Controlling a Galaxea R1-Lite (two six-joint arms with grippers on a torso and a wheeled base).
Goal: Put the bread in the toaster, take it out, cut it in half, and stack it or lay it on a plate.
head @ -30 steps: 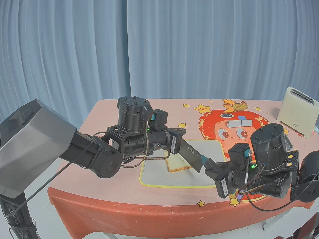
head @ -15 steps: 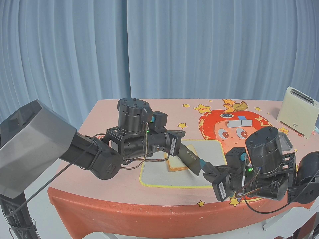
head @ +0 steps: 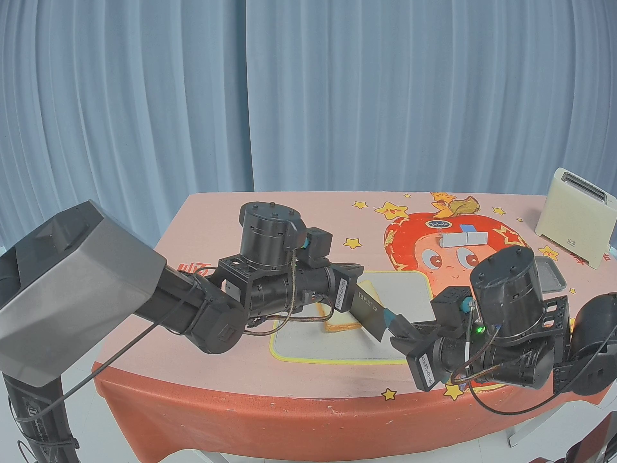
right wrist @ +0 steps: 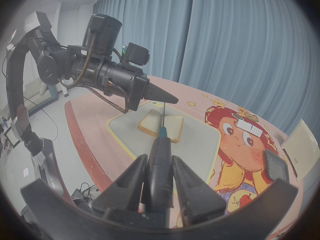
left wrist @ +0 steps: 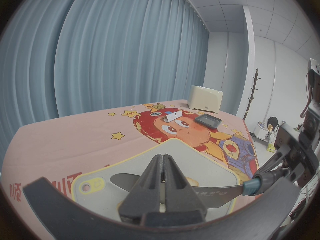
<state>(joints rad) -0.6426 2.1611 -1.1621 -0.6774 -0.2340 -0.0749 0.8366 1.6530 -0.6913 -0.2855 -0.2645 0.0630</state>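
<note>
Lower right, the right gripper is clamped on the knife handle, with the blade edge-down across the bread on the cutting board at centre frame. The left gripper hangs just above the slice, fingers pinched together on the knife blade. Further back on the right are a dark tray, then the toaster.

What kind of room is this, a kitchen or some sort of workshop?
Probably a test lab staged as a kitchen, not a real one. A toaster and cutting board sit on a cartoon tablecloth, the right gripper holds a knife, and plain curtains hang behind.
</note>
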